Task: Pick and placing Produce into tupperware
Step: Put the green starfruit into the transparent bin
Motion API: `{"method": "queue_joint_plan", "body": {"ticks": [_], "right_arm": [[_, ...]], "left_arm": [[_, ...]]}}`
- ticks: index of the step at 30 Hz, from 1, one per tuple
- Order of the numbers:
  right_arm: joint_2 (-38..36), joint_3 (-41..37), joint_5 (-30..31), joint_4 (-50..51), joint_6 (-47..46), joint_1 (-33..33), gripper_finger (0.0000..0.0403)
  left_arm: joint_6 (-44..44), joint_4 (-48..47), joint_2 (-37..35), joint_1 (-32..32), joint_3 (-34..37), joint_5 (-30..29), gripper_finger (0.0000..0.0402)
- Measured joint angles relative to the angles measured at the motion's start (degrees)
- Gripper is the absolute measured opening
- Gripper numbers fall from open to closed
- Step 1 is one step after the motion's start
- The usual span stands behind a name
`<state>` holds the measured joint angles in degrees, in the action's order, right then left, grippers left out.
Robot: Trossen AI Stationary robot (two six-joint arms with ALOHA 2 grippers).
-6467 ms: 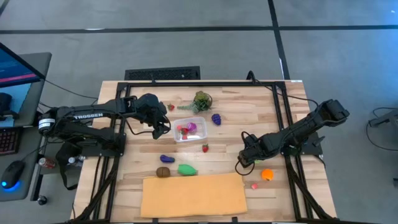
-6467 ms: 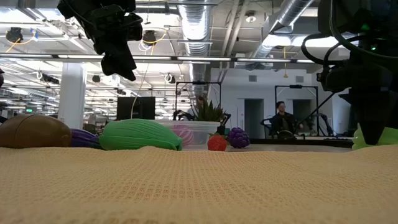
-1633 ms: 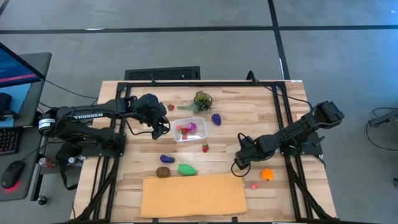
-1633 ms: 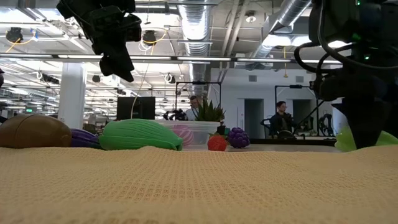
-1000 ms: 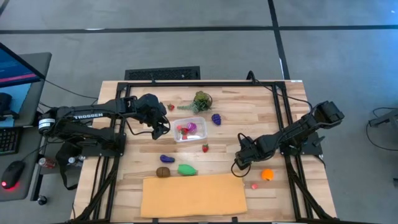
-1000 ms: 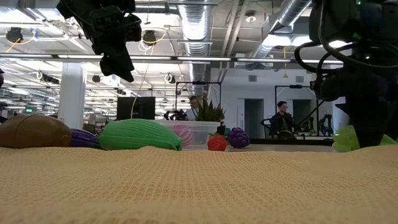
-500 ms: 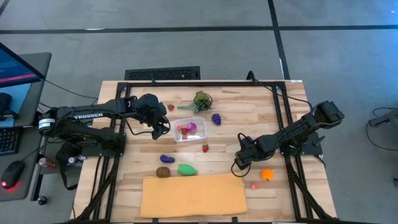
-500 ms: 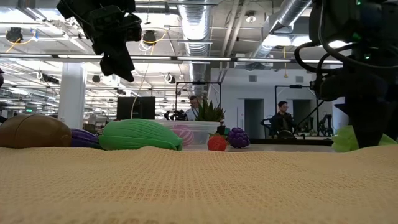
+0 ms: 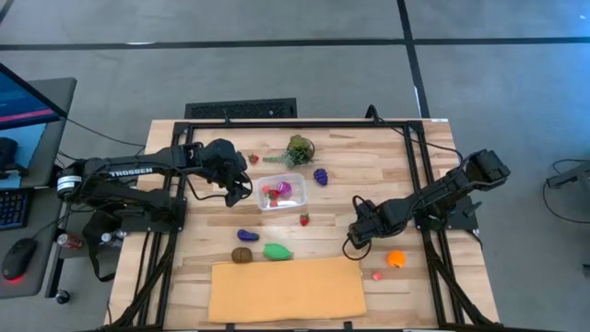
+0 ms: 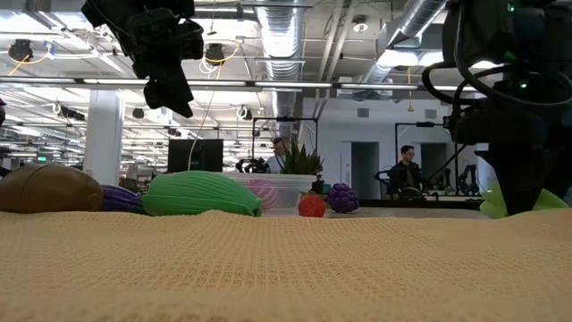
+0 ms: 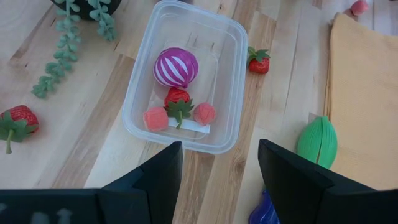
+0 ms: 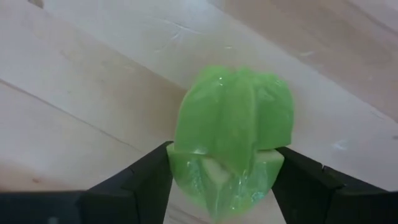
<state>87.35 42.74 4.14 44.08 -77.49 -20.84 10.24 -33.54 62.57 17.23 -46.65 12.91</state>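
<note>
The left arm (image 9: 138, 172) carries the white word TROSSEN. Its gripper (image 9: 238, 193) hangs beside the tub (image 9: 280, 192) with fingers apart and empty; the tub holds four pieces. The right gripper (image 12: 222, 186) has its fingers on both sides of a green piece (image 12: 233, 134) on the table (image 9: 369, 166); whether they clamp it cannot be told.

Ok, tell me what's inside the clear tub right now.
The clear tub holds a purple-and-white striped ball, a strawberry and two small pink-orange pieces. Something flat and white beneath these pieces is partly covered.
</note>
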Motion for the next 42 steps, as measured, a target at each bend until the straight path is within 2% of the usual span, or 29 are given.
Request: {"method": "queue_joint_plan", "body": {"ticks": [8, 15, 24, 31, 42], "right_arm": [[0.0, 0.0, 0.0, 0.45, -0.02, 0.0, 0.0197], [0.0, 0.0, -0.02, 0.45, -0.04, 0.0, 0.0218], [0.0, 0.0, 0.03, 0.43, -0.07, 0.0, 0.0192], [0.02, 0.0, 0.42, 0.41, -0.51, 0.0, 0.0228], [0.02, 0.0, 0.42, 0.41, -0.5, 0.0, 0.0212]], "left_arm": [[0.0, 0.0, 0.0, 0.0, 0.0, 0.0, 0.02], [0.0, -0.02, 0.0, 0.0, 0.0, -0.02, 0.02], [0.02, -0.02, 0.0, 0.0, 0.0, 0.0, 0.02], [0.02, -0.02, 0.0, 0.0, 0.0, -0.01, 0.02], [0.02, -0.02, 0.0, -0.01, 0.0, -0.04, 0.02]]}}
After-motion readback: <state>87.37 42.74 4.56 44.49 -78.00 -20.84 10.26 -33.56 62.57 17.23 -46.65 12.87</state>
